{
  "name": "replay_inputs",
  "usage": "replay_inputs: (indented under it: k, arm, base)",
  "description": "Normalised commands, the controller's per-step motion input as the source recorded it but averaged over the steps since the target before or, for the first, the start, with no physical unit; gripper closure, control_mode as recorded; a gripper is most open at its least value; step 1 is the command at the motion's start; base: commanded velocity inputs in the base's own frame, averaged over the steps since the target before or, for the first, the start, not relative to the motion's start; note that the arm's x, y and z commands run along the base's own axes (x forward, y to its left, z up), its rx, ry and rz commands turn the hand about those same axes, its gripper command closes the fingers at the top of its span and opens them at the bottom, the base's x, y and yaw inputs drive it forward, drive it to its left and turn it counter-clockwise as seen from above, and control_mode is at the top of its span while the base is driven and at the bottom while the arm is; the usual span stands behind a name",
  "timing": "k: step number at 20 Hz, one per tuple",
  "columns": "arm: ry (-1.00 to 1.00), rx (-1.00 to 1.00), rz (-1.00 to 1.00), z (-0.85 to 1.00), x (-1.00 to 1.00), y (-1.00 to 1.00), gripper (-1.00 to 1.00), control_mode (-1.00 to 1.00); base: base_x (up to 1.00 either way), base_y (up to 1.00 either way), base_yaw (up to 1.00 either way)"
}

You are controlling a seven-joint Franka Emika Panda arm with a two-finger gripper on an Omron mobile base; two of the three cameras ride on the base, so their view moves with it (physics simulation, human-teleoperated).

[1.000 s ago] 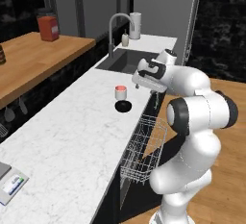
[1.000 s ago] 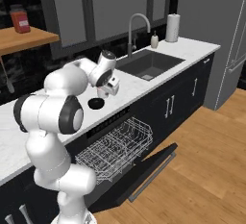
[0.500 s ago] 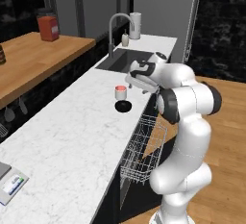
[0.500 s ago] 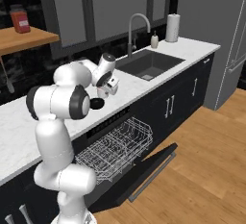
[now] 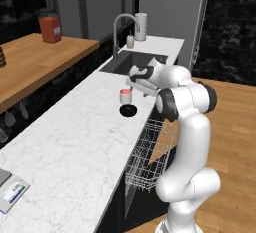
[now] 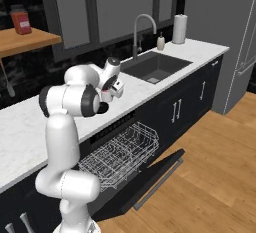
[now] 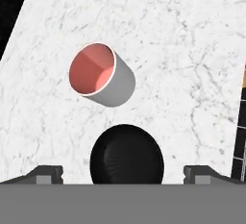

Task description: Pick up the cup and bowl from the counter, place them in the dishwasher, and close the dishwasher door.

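The pincer point(image 7: 123, 175) was held with its jaws wide apart and empty, above the tabletop point(image 7: 182, 50). The bowl point(image 7: 127, 155) lay directly below it, between the fingertips, mouth upward. The cup point(image 7: 98, 74) stood upright just beyond the bowl, its axis vertical, mouth upward, apart from the bowl.

The left base view looks from behind the arm's left, forward and down along the counter point(image 5: 75, 142) toward the sink point(image 5: 132, 62). The right base view looks from behind its right, across the open dishwasher point(image 6: 120, 152) to the same counter and sink. The hand view looks close and straight down on the cup point(image 7: 98, 74) and bowl point(image 7: 126, 155), which the left base view shares.
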Motion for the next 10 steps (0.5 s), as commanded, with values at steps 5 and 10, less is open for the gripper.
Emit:
replay_inputs:
  k: [5,10]
  arm:
    - [0.0,0.0,-0.05,-0.22,0.55,0.05,-1.0,-1.0]
    - [0.0,0.0,-0.05,-0.24,0.47,0.03,-1.0,-1.0]
  base:
    - [0.0,0.0,0.0]
    - [0.0,0.0,0.0]
